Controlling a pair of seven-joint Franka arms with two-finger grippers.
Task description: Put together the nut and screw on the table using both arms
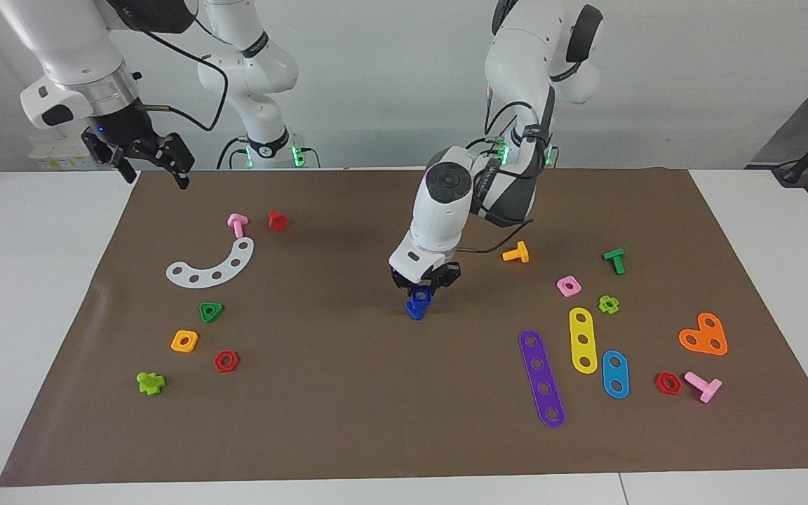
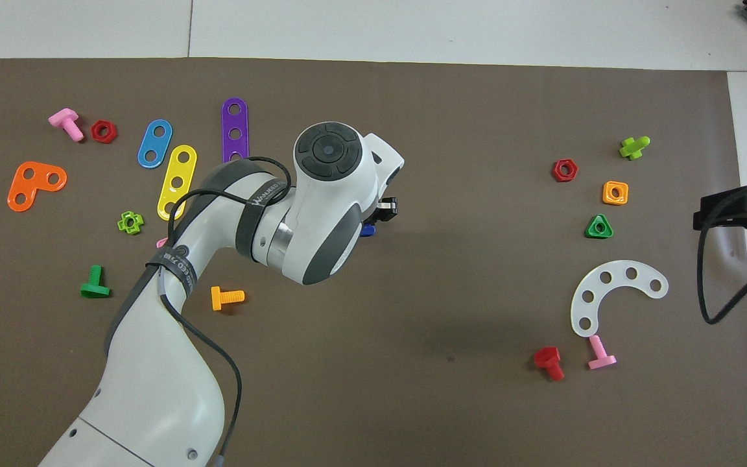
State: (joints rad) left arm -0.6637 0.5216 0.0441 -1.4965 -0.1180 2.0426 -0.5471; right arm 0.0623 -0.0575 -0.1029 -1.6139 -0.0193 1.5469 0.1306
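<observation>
Up at the right arm's end of the table (image 1: pixel 39 294), over the edge of the brown mat (image 1: pixel 348 407): the right gripper (image 1: pixel 141 158), splayed open, holding nothing, waiting. At mid-mat: the left gripper (image 1: pixel 423 284), low, right on top of the dark-blue pieces; no telling whether clamped or loose. Directly beneath it, seemingly stacked: the nut (image 1: pixel 423 296) uppermost, the screw (image 1: pixel 414 311) under it; from overhead only a blue sliver (image 2: pixel 367 229) beside the wrist. Probably light, hard, smooth plastic: stiff enough for a firm pinch, slippery enough to twist or pop out. Best taken across the nut's flat sides and the screw's triangular head, never the threaded shaft.
</observation>
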